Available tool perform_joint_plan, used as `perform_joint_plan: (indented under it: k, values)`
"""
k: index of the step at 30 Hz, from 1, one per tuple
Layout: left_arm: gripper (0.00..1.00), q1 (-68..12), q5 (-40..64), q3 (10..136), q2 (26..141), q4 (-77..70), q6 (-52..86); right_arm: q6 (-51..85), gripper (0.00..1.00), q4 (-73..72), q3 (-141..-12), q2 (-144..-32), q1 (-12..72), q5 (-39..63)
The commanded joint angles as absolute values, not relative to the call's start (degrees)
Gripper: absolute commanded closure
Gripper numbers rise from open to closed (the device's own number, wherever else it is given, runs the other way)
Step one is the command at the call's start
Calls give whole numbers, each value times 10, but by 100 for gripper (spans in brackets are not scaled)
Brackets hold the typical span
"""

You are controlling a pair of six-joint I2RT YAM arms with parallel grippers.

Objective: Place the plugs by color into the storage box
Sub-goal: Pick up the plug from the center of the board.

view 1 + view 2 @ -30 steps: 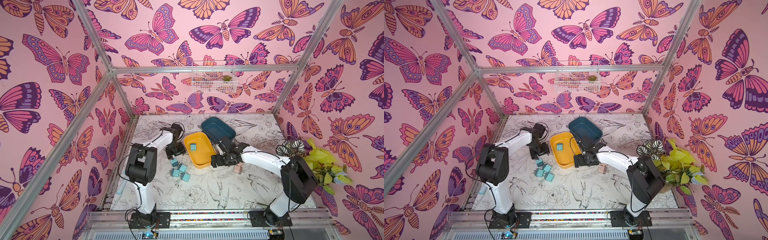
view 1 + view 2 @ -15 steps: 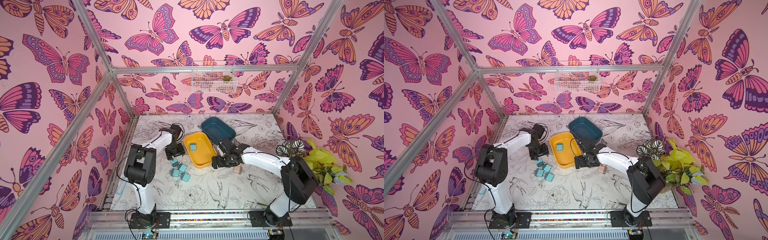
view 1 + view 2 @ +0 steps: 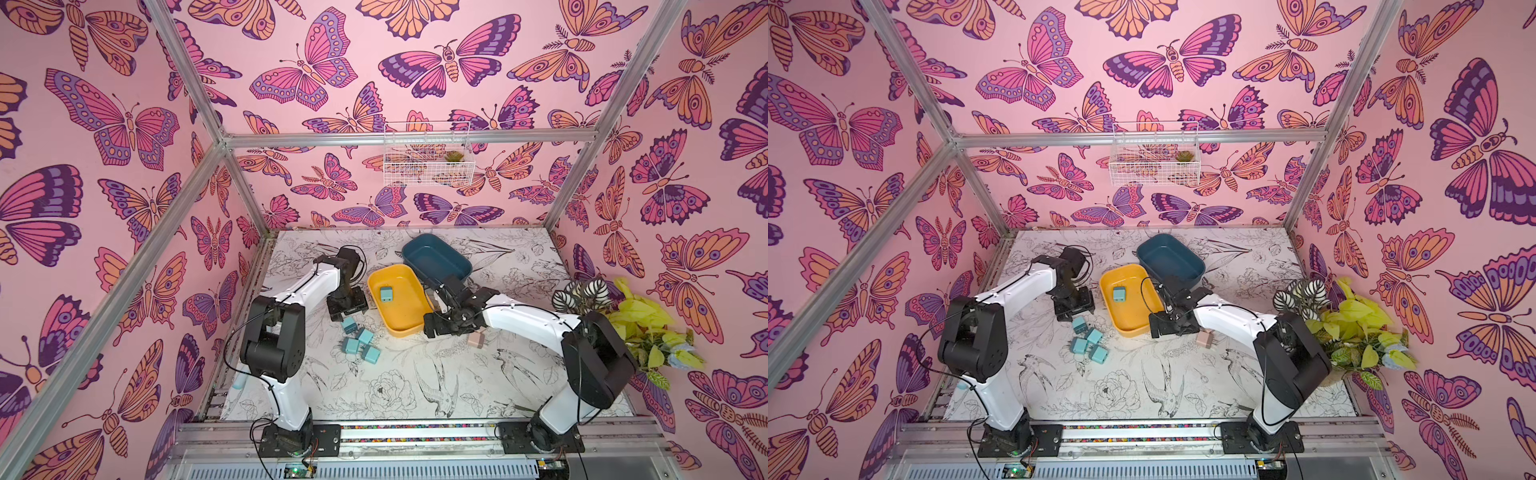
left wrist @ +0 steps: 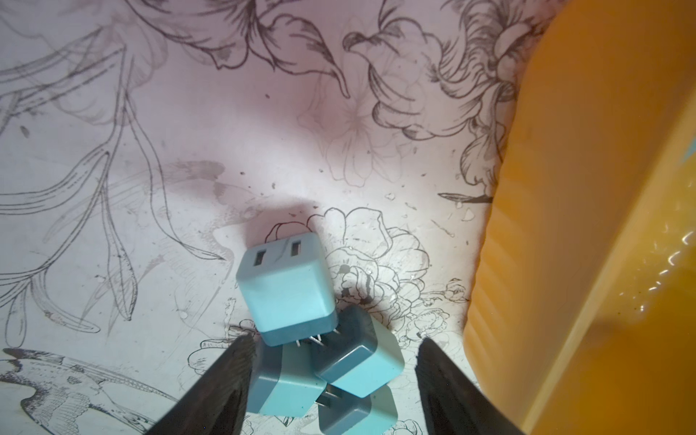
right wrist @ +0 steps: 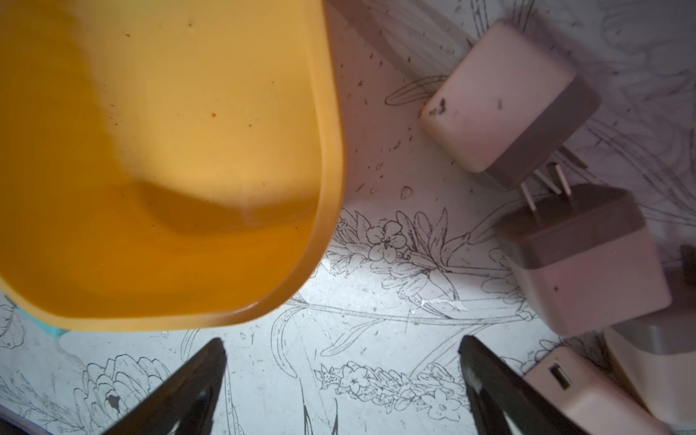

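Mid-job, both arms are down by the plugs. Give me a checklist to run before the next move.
1. Left gripper open above the teal cluster: ok.
2. One plug isolated between its fingers: not ok, several touch.
3. Right gripper open, empty: ok.
4. Pink plugs between right fingers: not ok, they lie beside.
5. Yellow tray holds only a teal plug: ok.
6. Blue tray has room: ok.

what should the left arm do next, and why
Probably lower the left gripper slightly and close on a teal-blue plastic cube plug: its fingers stand open over the cluster, and one teal plug already lies in the yellow plastic tray.
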State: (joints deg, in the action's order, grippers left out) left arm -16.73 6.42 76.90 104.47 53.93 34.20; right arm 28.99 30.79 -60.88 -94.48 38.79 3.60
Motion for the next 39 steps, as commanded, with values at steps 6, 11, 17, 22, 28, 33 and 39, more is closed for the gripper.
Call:
perform_joint_plan:
  k: [6,11,17,22,28,33,39]
  values:
    - [28,-162,50,737,1054,542,322,294,3,310,-606,-940,389,40]
    - [29,-160,60,718,1076,516,324,296,3,312,-605,-938,389,38]
    - [35,-161,61,716,1104,498,326,299,3,310,-603,-939,389,39]
    - [43,-160,33,719,1102,509,329,303,3,306,-597,-937,389,37]
    - [50,-159,23,717,1110,511,321,305,3,302,-594,-938,390,39]
    - [52,-160,19,709,1101,513,322,304,3,304,-594,-938,389,39]
    - [50,-161,12,720,1087,529,321,304,3,302,-592,-939,390,40]
